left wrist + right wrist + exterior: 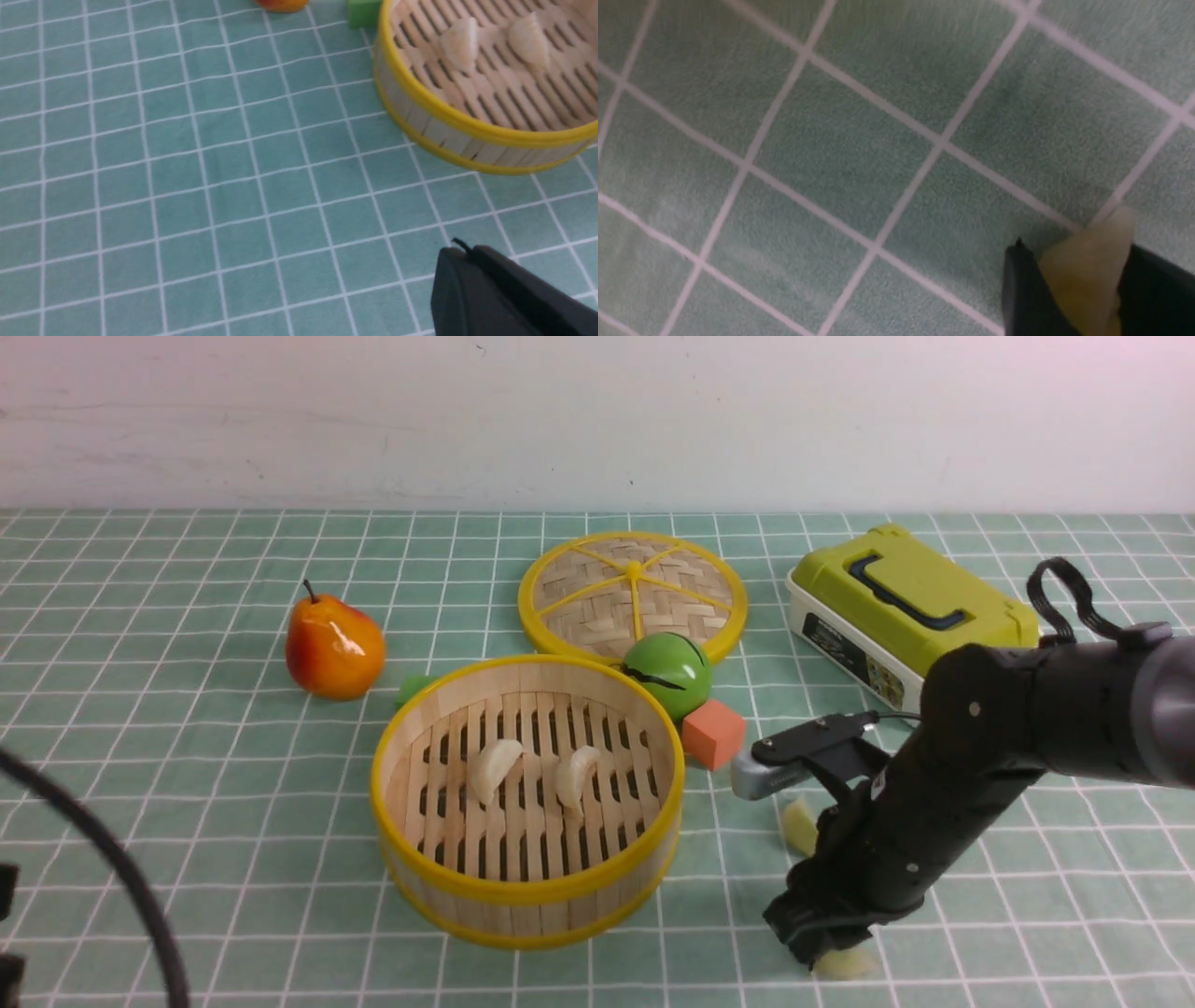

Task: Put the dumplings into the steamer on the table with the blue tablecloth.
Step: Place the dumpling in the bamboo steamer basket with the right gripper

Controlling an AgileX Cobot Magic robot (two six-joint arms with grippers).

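Low in the frame's lower right, the right tool [826, 957] was clamped across the belly of a yellow-green dumpling [1085, 270] down at the counter [187, 803]. Light, smooth and probably slightly squashy, it called for a gentle mid-body pinch. The left tool [467, 261] was closed on nothing. Higher up lay a second loose dumpling [798, 826]. At mid-frame the steamer [527, 896] held two cream dumplings [495, 767].
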